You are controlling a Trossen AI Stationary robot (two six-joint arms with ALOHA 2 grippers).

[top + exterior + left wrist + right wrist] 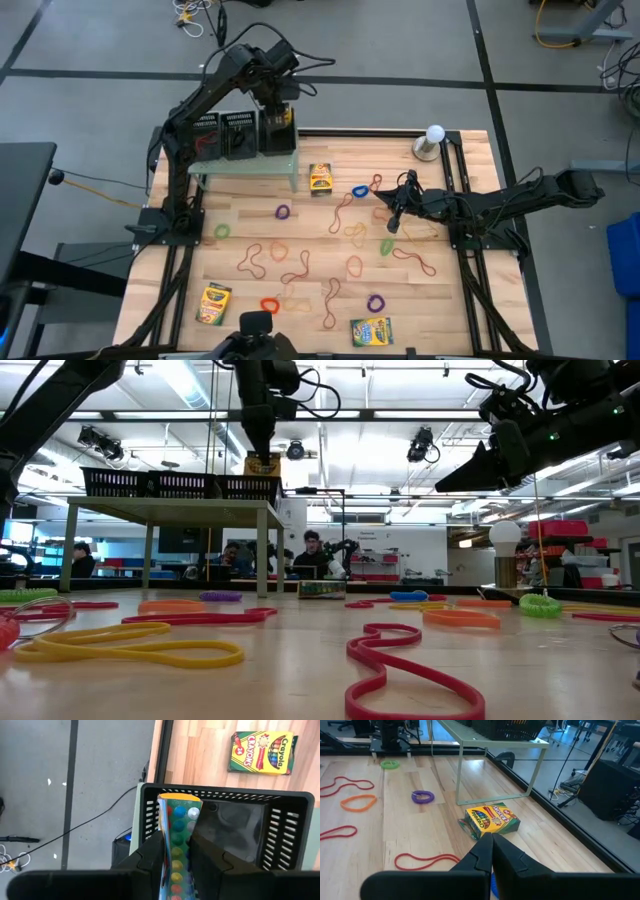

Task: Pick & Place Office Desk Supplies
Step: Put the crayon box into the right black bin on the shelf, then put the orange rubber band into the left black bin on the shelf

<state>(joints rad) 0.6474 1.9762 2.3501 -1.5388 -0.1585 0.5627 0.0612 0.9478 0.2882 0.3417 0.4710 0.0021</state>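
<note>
A yellow-and-green crayon box [179,820] stands on end in the right-hand black mesh tray [295,820], with my left gripper [176,840] shut on it from above. In the low view the box [262,464] shows just above the row of trays [180,484]. Three trays [240,135] sit on the pale green stand [245,162] at the far left. My right gripper [378,197] hangs shut over the table's right middle and holds nothing. Ahead of it a second crayon box [492,820] lies flat. Rubber bands [283,212] lie scattered on the wood. My left gripper pinches the crayon box between its two fingers, one on either side of its upper part [177,852]. The fingers come steeply from above and lie along the box. The box stands upright with its lower end [180,799] inside the tray; whether it rests on the tray floor I cannot tell.
Two more crayon boxes lie near the front edge [214,303] [371,330], and one beside the stand [320,178]. A white globe on a grey base [433,140] stands at the far right corner. In the low view, people sit in the room behind the table [312,550].
</note>
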